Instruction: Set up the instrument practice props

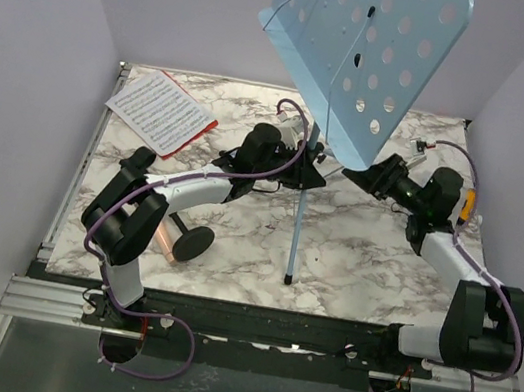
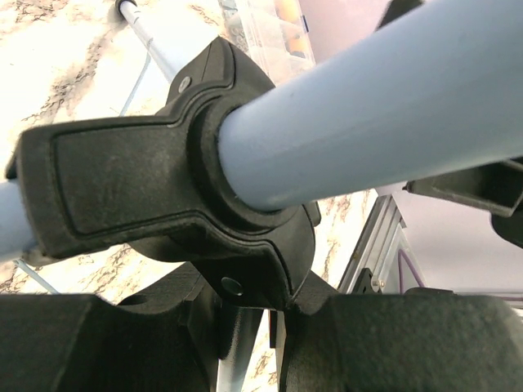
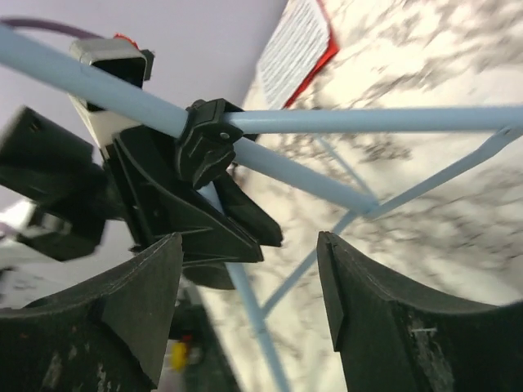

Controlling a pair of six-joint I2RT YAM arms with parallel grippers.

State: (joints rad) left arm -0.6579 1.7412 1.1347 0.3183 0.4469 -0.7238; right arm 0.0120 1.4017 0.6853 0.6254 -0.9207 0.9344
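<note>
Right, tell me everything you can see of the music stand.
The music stand is light blue, seemingly painted metal. Its desk is a flat sheet punched with round holes, tilted, with thin wire page holders across it and no pages on it. Below, a round tube passes through a black hub from which thin legs and struts spread; one black-tipped leg rests on the marble table. The left gripper clamps a leg just below the hub; the right gripper stands open close by, nothing between its fingers.
</note>
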